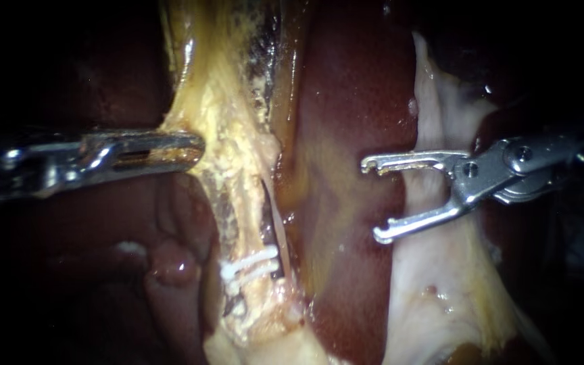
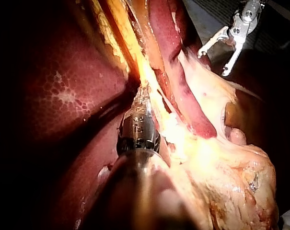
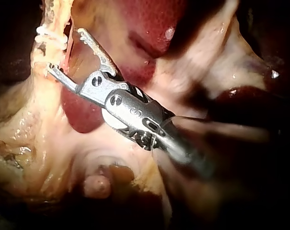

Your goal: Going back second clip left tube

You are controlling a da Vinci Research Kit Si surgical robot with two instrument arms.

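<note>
- Right instrument: jaws spread wide, empty, over the liver, at 3 o'clock of the tube.
- Left instrument: jaws pinching the yellow tissue band, at 10 o'clock of the tube.
- Tube: thin strand near centre, running toward 6 o'clock; white clips cross its lower end.
- Judgement: tube soft, slick, easily torn; take it squarely on the bare stretch at 12 o'clock of the clips.
</note>
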